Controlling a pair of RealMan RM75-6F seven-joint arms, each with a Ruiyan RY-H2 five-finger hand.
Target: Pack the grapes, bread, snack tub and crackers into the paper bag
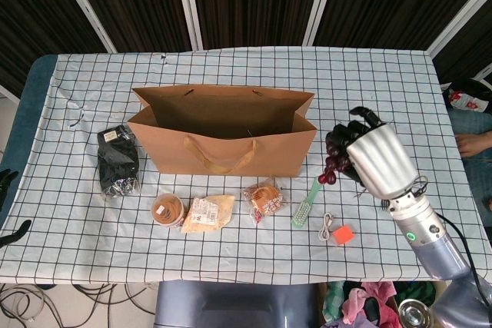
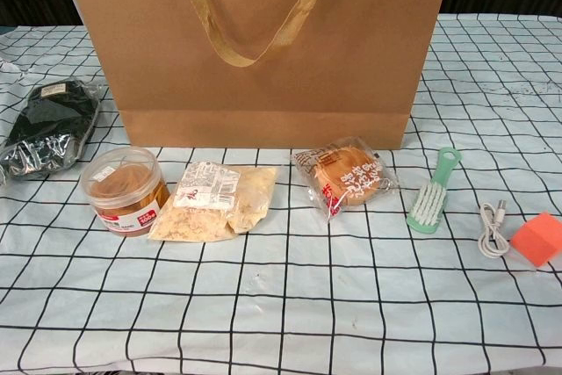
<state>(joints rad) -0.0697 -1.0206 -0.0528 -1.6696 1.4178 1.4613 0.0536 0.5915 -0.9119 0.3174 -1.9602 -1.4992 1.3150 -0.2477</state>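
Grapes (image 1: 335, 157) gripped under right hand (image 1: 374, 157), raised just right of bag (image 1: 223, 132), high enough for open top. Bread (image 1: 264, 198), tub (image 1: 167, 209), crackers (image 1: 209, 212) wait before bag. Left hand (image 1: 6, 180) at table edge, state unclear.

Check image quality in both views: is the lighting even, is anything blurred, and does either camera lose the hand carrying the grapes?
Head view: even, soft light, no glare, sharp; the right hand holds the grapes raised beside the paper bag, and the left hand is cut off at the frame edge. Chest view: sharp, slightly warm; bag top cropped, neither hand in frame.
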